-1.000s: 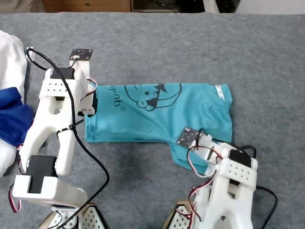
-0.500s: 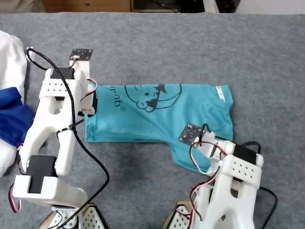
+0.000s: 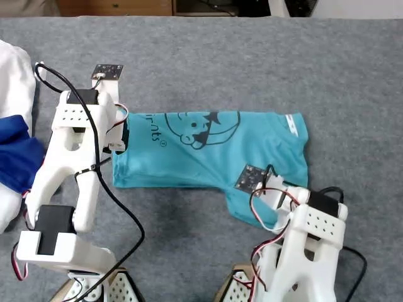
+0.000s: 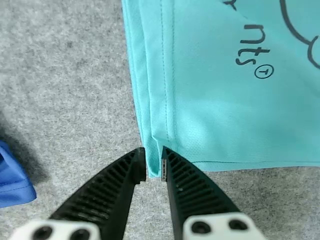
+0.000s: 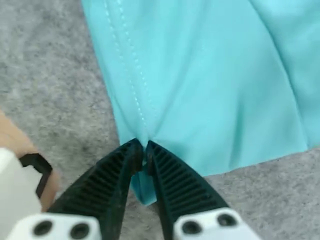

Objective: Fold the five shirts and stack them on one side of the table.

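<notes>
High view: a teal shirt [image 3: 208, 151] is lying mid-frame, long axis running left to right, the left arm [image 3: 72, 157] sitting at its left hem and the right arm [image 3: 312, 239] at its lower-right sleeve. Left wrist view: the left gripper [image 4: 154, 160] is poised at the hem corner, jaws almost closed. Right wrist view: the right gripper [image 5: 144, 150] is clamping a sleeve fold, jaws closed

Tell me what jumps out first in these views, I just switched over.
A teal shirt with a dark cartoon print lies partly folded in the middle of the grey table. The left gripper waits at a corner of its hem, and the right gripper pinches the edge of a sleeve. A heap of white and blue cloth sits at the table's edge beside the left arm.
</notes>
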Robot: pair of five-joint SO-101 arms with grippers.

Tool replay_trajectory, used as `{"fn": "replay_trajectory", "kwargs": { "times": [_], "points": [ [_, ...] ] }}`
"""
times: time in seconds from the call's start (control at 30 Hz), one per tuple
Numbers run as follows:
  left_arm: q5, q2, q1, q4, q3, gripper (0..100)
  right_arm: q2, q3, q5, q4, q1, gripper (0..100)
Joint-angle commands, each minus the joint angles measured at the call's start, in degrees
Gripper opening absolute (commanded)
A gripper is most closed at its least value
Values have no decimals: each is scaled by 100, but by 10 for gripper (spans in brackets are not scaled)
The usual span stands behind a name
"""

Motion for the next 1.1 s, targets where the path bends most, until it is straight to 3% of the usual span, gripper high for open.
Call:
{"fn": "replay_trajectory", "kwargs": {
  "times": [0.0, 0.23, 0.4, 0.6, 0.8, 0.9, 1.07],
  "points": [
    [9, -40, 9, 53, -79, 67, -66, 66, 97, 26, 48, 7],
    [53, -84, 9, 44, -141, 67, -75, -277, 62, 53, 101, 126],
    [501, -66, 0, 53, -396, 67, -75, -840, 62, 369, 189, 162],
    [1222, -22, 88, 0, -712, 67, -66, -2132, -229, 1116, 136, 161],
    [1327, 48, 413, -237, -510, 67, 57, -3231, -1029, 1099, -277, 113],
    [1301, 347, 633, -273, -343, 67, 479, -3521, -1530, 765, -699, 16],
    [1292, 910, 554, -246, -44, 44, 1815, -4057, -2215, -176, -945, 19]
  ]
}}
